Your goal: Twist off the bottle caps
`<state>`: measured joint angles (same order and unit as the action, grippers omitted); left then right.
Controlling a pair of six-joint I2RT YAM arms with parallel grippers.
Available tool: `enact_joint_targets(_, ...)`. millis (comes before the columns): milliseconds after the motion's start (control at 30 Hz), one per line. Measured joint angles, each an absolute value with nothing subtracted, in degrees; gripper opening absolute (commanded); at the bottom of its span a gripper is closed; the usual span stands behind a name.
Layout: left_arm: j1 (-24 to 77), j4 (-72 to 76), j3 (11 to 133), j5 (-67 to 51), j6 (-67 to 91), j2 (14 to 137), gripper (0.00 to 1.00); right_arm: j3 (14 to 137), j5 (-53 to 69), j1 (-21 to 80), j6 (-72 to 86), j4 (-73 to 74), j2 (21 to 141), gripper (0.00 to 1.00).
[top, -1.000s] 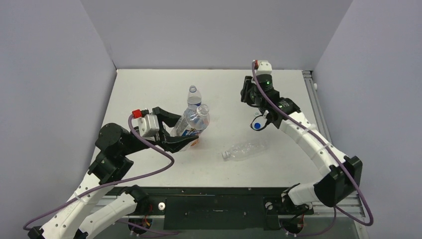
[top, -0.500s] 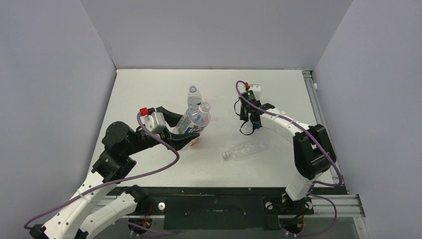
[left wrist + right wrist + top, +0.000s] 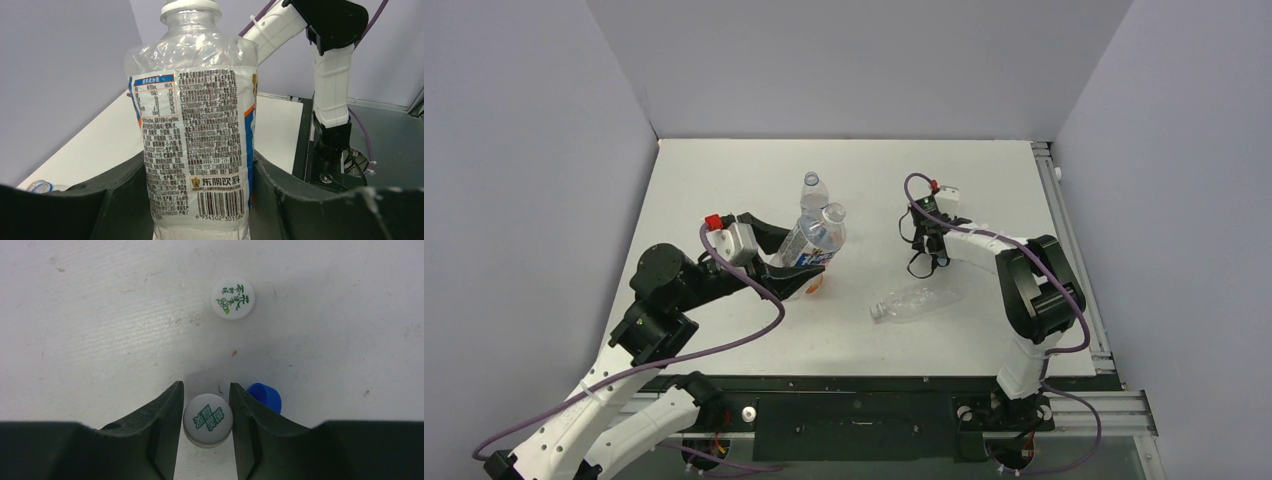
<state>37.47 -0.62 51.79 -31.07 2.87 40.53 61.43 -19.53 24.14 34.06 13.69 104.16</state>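
Note:
My left gripper (image 3: pixel 790 266) is shut on the body of a clear bottle (image 3: pixel 816 243) with a blue, white and orange label, which it holds tilted. In the left wrist view the bottle (image 3: pixel 196 140) fills the space between both fingers. From above its mouth looks open. My right gripper (image 3: pixel 927 254) points down at a slant at the table. In the right wrist view its fingers (image 3: pixel 165 412) are on either side of a white cap with green print (image 3: pixel 207 420), not gripping it. A blue cap (image 3: pixel 266 397) lies beside the right finger. Another white cap (image 3: pixel 232 299) lies farther off.
A second small clear bottle (image 3: pixel 812 189) stands upright just behind the held one. A plain unlabelled bottle (image 3: pixel 916 300) lies on its side in front of my right gripper. The white table (image 3: pixel 724 180) has walls at the back and on both sides.
My right arm has folded in and come down from a raised pose, lowering the gripper to the table beside the blue cap. My left gripper and its bottle barely moved.

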Motion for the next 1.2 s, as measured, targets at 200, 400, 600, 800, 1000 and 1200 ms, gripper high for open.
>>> enact_joint_targets(200, 37.4, -0.5, 51.8, -31.0, 3.7, 41.0, 0.00, 60.2, -19.7, 24.1, 35.4, 12.4, 104.4, 0.52)
enact_joint_targets(400, 37.4, -0.2, 51.8, -30.9, 4.0, 41.3, 0.00, 60.2, -19.3, 24.1, 35.4, 12.1, 104.2, 0.60)
enact_joint_targets(600, 37.4, 0.3, 51.8, -30.8, 4.3, 41.9, 0.00, 61.3, -17.3, 25.0, 34.7, 15.0, 96.6, 0.65)
enact_joint_targets(800, 37.4, 1.3, 51.8, -30.0, 5.7, 42.2, 0.00, 67.8, -11.1, 27.2, 33.4, 15.0, 81.4, 0.79)
enact_joint_targets(1000, 37.4, 3.8, 51.5, -28.6, 7.4, 42.7, 0.00, 73.6, 3.0, 30.3, 33.1, 8.2, 67.4, 0.81)
enact_joint_targets(1200, 37.3, 4.4, 51.1, -28.0, 8.3, 43.9, 0.00, 76.6, 16.1, 36.2, 35.9, -0.8, 63.8, 0.82)
